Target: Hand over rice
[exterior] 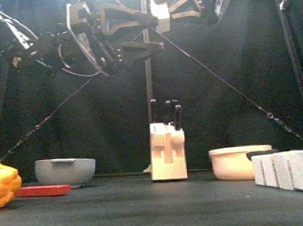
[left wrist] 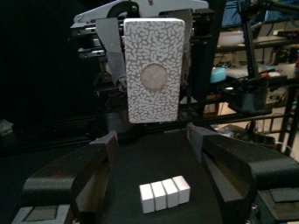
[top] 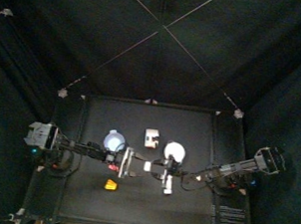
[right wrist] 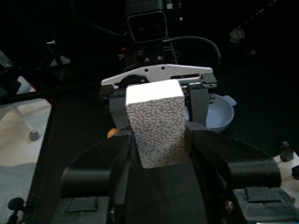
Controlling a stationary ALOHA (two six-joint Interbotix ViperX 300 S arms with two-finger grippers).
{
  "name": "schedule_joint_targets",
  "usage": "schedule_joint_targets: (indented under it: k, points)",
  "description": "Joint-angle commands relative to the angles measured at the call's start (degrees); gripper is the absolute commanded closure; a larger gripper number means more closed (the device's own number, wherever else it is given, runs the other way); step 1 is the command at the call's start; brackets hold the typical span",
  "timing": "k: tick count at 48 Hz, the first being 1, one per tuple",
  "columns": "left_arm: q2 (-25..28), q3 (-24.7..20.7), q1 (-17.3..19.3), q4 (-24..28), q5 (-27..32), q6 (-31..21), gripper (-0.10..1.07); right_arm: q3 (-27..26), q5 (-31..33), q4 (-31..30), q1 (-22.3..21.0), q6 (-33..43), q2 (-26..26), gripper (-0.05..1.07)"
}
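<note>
Clamped in right gripper (right wrist: 163,140) jaws: rice (right wrist: 160,114), high above bench (exterior: 135,209), edges free. Opposite, left gripper (left wrist: 152,144) jaws spread wide.

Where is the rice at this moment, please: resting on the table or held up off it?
Held up: the rice sits gripped between the right tool's jaws, well above the table.

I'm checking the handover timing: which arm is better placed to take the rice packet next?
Left. The right gripper holds the rice packet aloft between its jaws. The left gripper faces it, jaws wide open and empty, so it likely only needs to advance and close.
</note>
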Motion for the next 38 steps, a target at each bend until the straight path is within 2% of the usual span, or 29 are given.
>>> schedule_joint_targets:
  k: [1,11,38]
  points:
    - [-0.6,-1.5,-0.4,-1.0,-0.9,2.0,0.00,-1.6,0.3,-0.3,0.4,0.1,-0.7,0.44]
    - [-0.6,-1.8,-1.7,-4.0,-1.8,3.2,0.00,-1.9,0.4,0.1,0.5,0.1,0.2,0.44]
    - [-0.1,-2.6,-2.9,-3.0,-2.9,3.2,0.03,-2.1,1.1,0.0,0.5,0.1,0.8,0.44]
